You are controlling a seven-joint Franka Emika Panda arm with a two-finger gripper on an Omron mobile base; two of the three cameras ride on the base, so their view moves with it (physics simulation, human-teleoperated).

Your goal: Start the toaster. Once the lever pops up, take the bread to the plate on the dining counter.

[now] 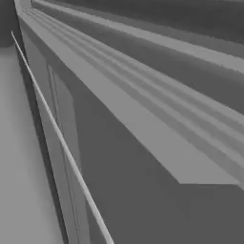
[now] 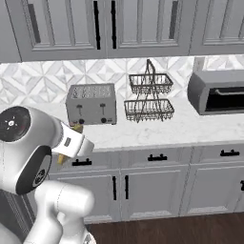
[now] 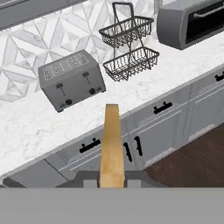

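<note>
My gripper [image 3: 112,181] is shut on the bread [image 3: 112,140], a tan slice seen edge-on that stands up between the fingers in the hand view. I hold it in front of the counter edge, apart from the toaster. In the right base view bits of the bread [image 2: 76,127] peek out behind my arm. The dark grey toaster [image 3: 72,81] [image 2: 90,104] stands on the marble counter against the tiled wall, its slots empty. Two small black levers sit high on its front face. The plate and the dining counter are out of view.
A two-tier wire basket [image 3: 129,48] [image 2: 150,95] stands right of the toaster, and a grey microwave [image 3: 188,22] [image 2: 217,93] further right. Grey drawer cabinets [image 2: 157,183] run below the counter, above dark wood floor [image 3: 192,157]. A grey cabinet panel [image 1: 119,167] looms close in the left base view.
</note>
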